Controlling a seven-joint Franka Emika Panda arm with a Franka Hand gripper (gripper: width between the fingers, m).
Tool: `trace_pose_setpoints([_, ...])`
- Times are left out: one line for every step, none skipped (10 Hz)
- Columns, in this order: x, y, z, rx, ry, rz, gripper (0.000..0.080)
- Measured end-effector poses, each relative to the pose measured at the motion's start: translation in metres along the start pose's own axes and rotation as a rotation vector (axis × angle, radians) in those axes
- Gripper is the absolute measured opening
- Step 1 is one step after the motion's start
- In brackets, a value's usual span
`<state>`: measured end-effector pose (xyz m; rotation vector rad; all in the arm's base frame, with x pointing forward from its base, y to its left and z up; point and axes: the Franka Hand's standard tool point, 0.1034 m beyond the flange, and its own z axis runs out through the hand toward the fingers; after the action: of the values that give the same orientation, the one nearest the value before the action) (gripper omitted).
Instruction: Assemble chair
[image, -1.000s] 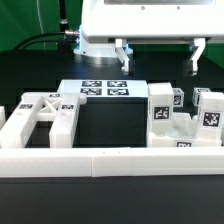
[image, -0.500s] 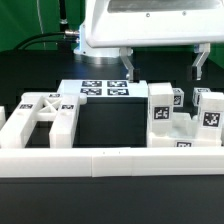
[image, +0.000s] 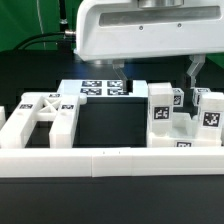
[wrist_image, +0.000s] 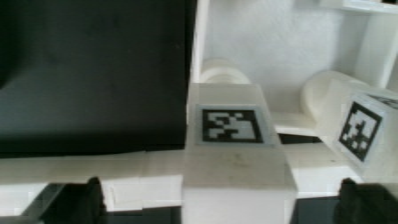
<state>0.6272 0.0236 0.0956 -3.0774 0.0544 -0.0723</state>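
gripper (image: 156, 72) open wide above the upright leg (image: 160, 112); likely light, stiff, slick plastic. pinch its flat sides.

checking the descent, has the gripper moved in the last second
Yes. The gripper has come lower, its fingers now nearer the marker board in the exterior view.

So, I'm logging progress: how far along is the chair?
Done: two square legs stand fitted in the seat; the cross-braced frame sits separate. In hand: nothing; the open gripper hovers above one leg. Left: tightening the leg, then adding the cross-braced frame and the small nuts.
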Motion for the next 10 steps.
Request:
trace_pose_setpoints([-0.0009,-0.0009,0.0021,0.0,-0.003,0.006,0.0649])
trace_pose_setpoints([-0.0019,-0.0023,0.0045,0.0,-0.007,0.007,0.0649])
trace_pose_setpoints([-0.0023,-0.0025,0.0058,0.0,-0.009,0.006,0.0526])
trace_pose_setpoints([-0.0018,-0.0032,0.0059,-0.001,-0.005,0.001,0.0387])
trace_pose_setpoints([0.0017,-0.0028,0.0062,-0.004,0.02,-0.02,0.0286])
trace_pose_setpoints([0.0017,-0.0025,0.0062,-0.005,0.021,-0.018,0.0286])
trace_pose_setpoints([0.0017,-0.0025,0.0062,-0.004,0.021,-0.011,0.0287])
trace_pose_setpoints([0.0018,-0.0025,0.0062,-0.004,0.021,0.01,0.0287])
trace_pose_setpoints([0.0018,-0.0026,0.0062,-0.003,0.021,0.024,0.0287])
trace_pose_setpoints([0.0017,-0.003,0.0064,-0.001,0.023,0.117,0.0287])
